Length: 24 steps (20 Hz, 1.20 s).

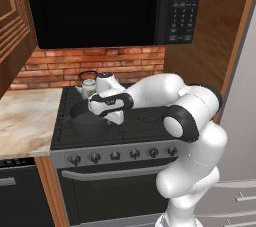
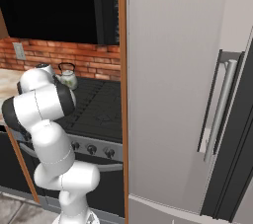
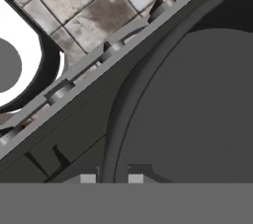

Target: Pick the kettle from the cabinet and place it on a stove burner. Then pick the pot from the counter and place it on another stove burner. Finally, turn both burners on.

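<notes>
Reaching low over the front left of the cooktop (image 1: 145,121), I have my gripper (image 3: 108,178) down at the rim of the pot (image 1: 85,118), which sits on the front left burner. Through my hand camera I see the pot's thin dark wall running up between my two fingertips (image 3: 88,178), one on each side of it; the jaws stand narrow around that rim, though I cannot tell whether they are pressing it or just off it. The pot's flat grey inside spreads to the right of the rim there, and past the stove's front edge I see the steel knobs (image 3: 59,92) and the tiled floor (image 3: 79,1). My kettle (image 1: 88,84) stands upright on the back left burner, just behind the pot, by the brick wall (image 1: 90,63). Beside the stove lies the marble counter (image 1: 25,121).
</notes>
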### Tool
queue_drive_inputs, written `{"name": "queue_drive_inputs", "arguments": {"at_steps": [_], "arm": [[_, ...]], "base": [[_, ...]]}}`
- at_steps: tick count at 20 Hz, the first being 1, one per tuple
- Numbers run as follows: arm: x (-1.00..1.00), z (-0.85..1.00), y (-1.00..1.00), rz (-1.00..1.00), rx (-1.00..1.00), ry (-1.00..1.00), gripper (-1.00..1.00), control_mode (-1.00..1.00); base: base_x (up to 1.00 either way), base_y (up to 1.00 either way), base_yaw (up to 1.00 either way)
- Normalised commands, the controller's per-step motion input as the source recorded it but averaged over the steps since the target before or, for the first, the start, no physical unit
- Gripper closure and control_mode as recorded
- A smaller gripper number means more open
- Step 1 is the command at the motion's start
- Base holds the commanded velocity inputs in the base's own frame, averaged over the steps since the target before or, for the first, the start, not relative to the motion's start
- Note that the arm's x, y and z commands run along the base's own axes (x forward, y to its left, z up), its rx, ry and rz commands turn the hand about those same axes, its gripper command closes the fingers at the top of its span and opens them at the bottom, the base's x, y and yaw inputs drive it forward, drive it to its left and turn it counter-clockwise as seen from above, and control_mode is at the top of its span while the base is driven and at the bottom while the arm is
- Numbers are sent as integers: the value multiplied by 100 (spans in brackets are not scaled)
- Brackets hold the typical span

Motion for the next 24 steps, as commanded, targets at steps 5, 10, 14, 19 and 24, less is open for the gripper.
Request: {"name": "queue_drive_inputs", "arguments": {"at_steps": [5, 10, 14, 19, 24], "arm": [[2, -11, 6, 0, 0, 0, 100, -100], [0, -12, 14, 0, 0, 0, -100, -100], [0, -1, 1, 0, 0, 0, -100, -100], [-5, 0, 0, 0, 0, -4, -100, -100], [-17, 6, 0, 0, 0, -9, -100, -100]], "base": [[0, 0, 0], [0, 0, 0], [0, 0, 0], [0, 0, 0], [0, 0, 0]]}}
